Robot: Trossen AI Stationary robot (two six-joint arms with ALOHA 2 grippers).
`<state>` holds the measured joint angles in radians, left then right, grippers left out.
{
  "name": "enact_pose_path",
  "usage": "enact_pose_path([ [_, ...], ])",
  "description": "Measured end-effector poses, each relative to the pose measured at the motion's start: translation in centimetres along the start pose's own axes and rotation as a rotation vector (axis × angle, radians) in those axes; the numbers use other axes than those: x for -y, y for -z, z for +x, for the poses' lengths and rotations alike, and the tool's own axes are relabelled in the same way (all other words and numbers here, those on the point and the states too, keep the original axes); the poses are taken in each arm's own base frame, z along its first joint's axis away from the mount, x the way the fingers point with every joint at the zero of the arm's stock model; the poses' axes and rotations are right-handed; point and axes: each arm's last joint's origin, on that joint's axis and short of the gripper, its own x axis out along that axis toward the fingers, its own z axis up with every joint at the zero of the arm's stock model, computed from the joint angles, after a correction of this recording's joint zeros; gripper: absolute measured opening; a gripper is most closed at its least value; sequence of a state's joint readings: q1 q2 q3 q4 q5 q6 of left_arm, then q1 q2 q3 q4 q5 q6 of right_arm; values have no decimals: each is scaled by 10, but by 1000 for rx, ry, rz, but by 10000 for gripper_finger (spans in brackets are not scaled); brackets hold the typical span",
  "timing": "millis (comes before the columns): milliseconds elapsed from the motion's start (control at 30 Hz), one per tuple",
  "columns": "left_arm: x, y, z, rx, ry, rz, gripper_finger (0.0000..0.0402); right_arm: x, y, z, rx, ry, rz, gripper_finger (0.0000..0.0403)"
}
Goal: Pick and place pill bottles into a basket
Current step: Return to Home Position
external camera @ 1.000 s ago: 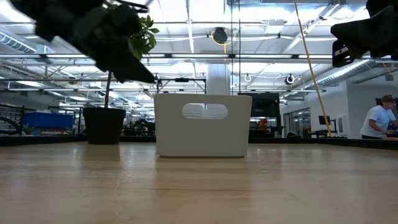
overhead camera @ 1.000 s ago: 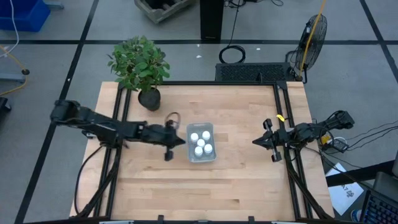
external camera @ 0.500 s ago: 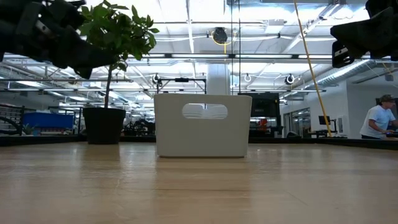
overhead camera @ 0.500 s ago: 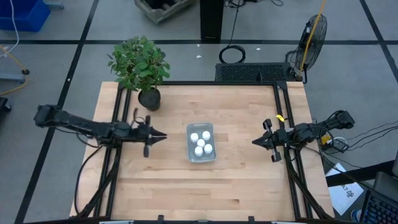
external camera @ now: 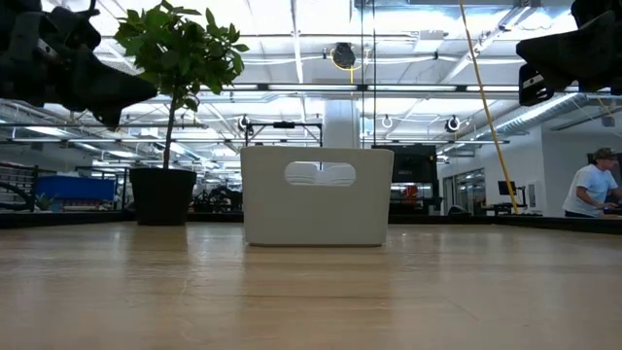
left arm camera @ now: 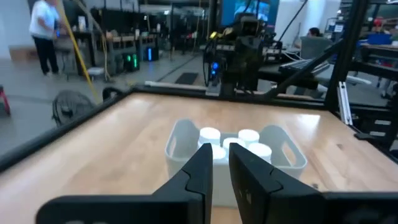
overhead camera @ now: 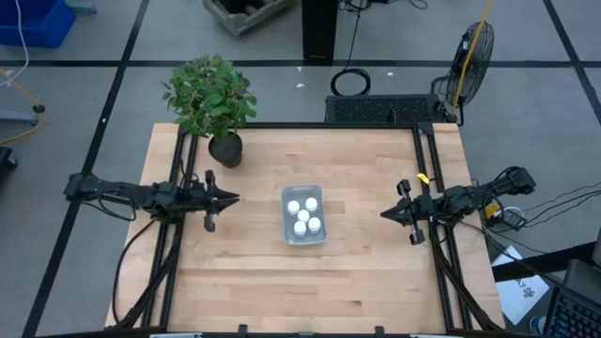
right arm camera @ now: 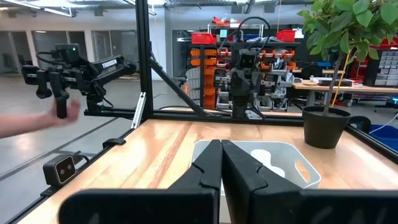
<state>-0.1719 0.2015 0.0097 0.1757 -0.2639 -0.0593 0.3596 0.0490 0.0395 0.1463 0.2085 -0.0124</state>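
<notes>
The pale translucent basket [overhead camera: 303, 235] stands at the table's middle, with several white-capped pill bottles [overhead camera: 300, 226] standing upright inside it. It also shows in the low view [external camera: 316, 194] and both wrist views [left arm camera: 177, 143] [right arm camera: 298, 168]. My left gripper [overhead camera: 230, 198] hovers above the table, left of the basket and pointing at it, empty, with a narrow gap between its fingers [left arm camera: 221, 171]. My right gripper [overhead camera: 385, 214] waits at the right of the basket, shut and empty [right arm camera: 221, 163].
A potted plant in a black pot [overhead camera: 225, 148] stands at the far left of the table, behind my left gripper. Black frame rails [overhead camera: 178, 235] [overhead camera: 434, 235] run along both sides. A person's hand [right arm camera: 37, 121] shows beyond the table.
My left gripper has drawn back from beside the basket toward the table's left edge, rising a little and tilting up from a downward slant to level, pointed at the basket. The basket and bottles have stayed where they were.
</notes>
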Motion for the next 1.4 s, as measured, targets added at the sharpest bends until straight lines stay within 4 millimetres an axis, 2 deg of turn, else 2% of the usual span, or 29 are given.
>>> enact_pose_path([
  [133, 0, 3, 0, -32, -3, -41, 58, 0, 0, 0, 0, 0, 0, 0],
  [1400, 0, 3, 0, -36, -3, -41, 58, 0, 0, 0, 0, 0, 0, 0],
])
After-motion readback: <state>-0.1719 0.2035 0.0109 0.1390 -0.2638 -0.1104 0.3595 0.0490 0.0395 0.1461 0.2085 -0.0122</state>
